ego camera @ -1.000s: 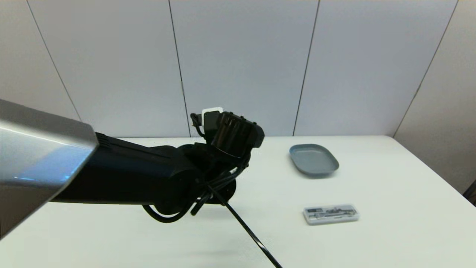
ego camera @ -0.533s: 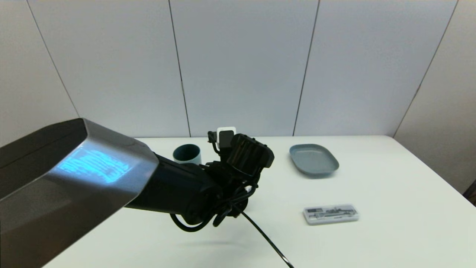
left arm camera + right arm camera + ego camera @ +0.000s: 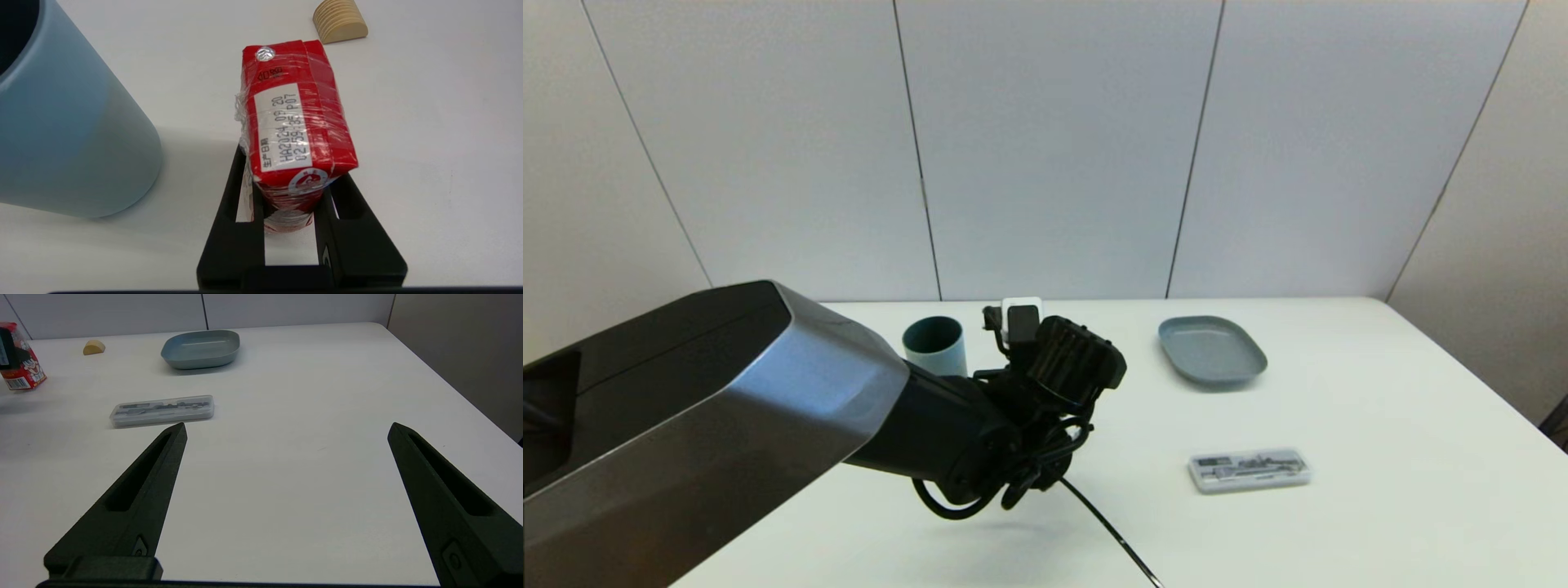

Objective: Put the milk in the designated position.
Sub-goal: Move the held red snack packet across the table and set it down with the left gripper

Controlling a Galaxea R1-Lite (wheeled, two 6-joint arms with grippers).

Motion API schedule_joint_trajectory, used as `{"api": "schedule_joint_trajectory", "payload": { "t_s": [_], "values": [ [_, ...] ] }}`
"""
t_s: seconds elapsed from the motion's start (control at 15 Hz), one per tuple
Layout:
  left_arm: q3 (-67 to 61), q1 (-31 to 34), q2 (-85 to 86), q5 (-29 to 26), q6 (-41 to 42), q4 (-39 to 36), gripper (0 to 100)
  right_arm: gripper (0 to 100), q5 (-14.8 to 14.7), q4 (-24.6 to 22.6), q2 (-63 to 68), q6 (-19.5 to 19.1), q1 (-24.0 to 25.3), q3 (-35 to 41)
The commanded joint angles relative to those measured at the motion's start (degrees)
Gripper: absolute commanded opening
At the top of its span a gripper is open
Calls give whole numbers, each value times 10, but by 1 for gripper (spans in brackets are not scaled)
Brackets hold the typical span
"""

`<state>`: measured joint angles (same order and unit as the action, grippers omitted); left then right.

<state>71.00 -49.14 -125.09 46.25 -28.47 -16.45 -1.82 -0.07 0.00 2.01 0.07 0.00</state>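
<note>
The milk (image 3: 294, 122), a red carton wrapped in clear film, stands upright between the two black fingers of my left gripper (image 3: 291, 179), which is shut on its narrow lower sides. It is low over the white table, just beside the light-blue cup (image 3: 69, 130). In the right wrist view the milk (image 3: 21, 363) shows far off with a black finger against it. In the head view my left arm's wrist (image 3: 1066, 367) hides the carton and the fingers. My right gripper (image 3: 288, 424) hangs open over bare table, holding nothing.
A small tan block (image 3: 340, 21) lies beyond the carton. A grey-blue plate (image 3: 1211, 349) sits at the back right of the table, and a clear pencil case (image 3: 1250, 470) lies nearer. The cup (image 3: 934, 343) stands left of the wrist.
My left arm has come down and forward towards the table, and the blue cup behind it has come into view. Plate and pencil case have not moved.
</note>
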Motion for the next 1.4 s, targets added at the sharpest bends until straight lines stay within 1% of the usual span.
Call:
{"api": "schedule_joint_trajectory", "payload": {
  "t_s": [0.07,0.4,0.6,1.33,1.4],
  "values": [
    [2,2,-2,2,-2,-5,0,100,0,0,1,0,0,0],
    [5,16,-1,2,7,-7,0,100,0,0,1,0,0,0],
    [3,29,-1,1,46,-44,0,100,0,0,1,0,0,0],
    [2,28,-2,-1,48,-48,0,100,0,0,1,0,0,0],
    [1,28,-2,-2,48,-47,100,100,0,0,1,0,0,0]
  ]
}}
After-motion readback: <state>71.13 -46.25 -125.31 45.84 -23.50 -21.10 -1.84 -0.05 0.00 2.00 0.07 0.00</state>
